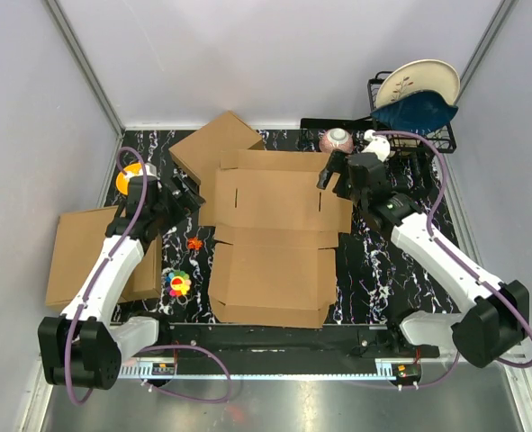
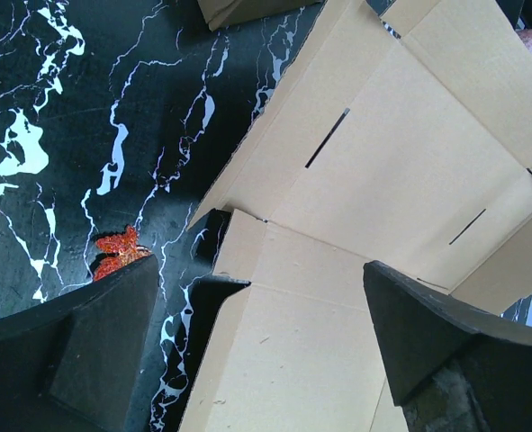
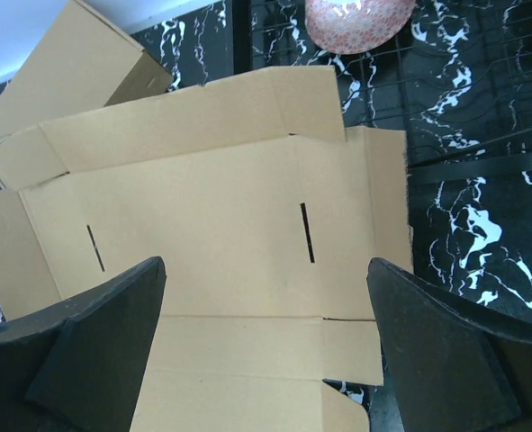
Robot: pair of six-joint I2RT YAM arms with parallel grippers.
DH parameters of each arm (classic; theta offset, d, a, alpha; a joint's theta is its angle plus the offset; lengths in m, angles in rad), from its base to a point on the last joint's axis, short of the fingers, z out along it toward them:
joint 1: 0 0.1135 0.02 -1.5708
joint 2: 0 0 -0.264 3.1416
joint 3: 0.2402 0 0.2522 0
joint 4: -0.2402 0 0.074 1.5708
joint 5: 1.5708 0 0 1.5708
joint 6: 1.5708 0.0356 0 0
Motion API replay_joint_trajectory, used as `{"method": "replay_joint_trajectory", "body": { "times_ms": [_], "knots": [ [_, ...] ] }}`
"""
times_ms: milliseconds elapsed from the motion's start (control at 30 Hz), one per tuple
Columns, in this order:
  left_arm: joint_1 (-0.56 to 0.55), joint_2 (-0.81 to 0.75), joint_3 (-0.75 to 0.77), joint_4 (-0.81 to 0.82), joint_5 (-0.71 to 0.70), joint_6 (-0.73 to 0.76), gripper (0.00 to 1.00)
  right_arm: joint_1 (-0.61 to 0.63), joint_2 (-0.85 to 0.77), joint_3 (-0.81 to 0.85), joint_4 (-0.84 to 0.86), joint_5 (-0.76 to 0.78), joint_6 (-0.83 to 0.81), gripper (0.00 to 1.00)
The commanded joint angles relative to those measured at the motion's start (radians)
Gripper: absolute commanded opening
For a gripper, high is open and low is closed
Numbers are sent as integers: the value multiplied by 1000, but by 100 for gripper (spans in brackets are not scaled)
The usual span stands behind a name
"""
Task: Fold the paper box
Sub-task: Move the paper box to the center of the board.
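The paper box (image 1: 275, 234) lies unfolded in the middle of the black marbled table, a big brown cardboard sheet with flaps and cut slits. My left gripper (image 1: 184, 193) hovers at the sheet's left edge, open with nothing between its fingers; in the left wrist view the box (image 2: 383, 171) fills the right side beyond the left gripper (image 2: 261, 288). My right gripper (image 1: 330, 171) hangs open over the far right corner of the sheet. Its wrist view shows the box (image 3: 211, 207) with two slits under the empty right gripper (image 3: 266, 279).
A smaller brown box (image 1: 213, 144) lies behind the sheet and a tan cardboard slab (image 1: 90, 256) at the left edge. A pink bowl (image 1: 336, 139) and a dish rack (image 1: 419, 135) with plates stand at the back right. Small orange (image 1: 194, 243) and multicoloured (image 1: 179, 283) toys lie left of the sheet.
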Motion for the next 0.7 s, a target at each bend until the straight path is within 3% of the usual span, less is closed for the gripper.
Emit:
{"method": "replay_joint_trajectory", "body": {
  "times_ms": [0, 167, 300, 433, 533, 667],
  "knots": [
    [3, -28, 36, 62, 0, 20, 99, 4, 23, 66, -73, -44, -16, 100],
    [3, 16, 62, 93, -12, 22, 99, 4, -23, -1, 23, -155, -25, 100],
    [-72, 73, 156, 165, -52, 39, 98, 4, -20, -8, 47, -205, -25, 100],
    [-164, 264, 386, 171, -106, 150, 94, 4, 9, 11, 51, -241, -27, 99],
    [-181, 404, 499, 159, -69, 206, 91, 2, 17, 21, 51, -250, -35, 99],
    [-181, 522, 562, 154, -90, 232, 84, 4, 26, 29, 64, -253, -30, 98]
  ]
}}
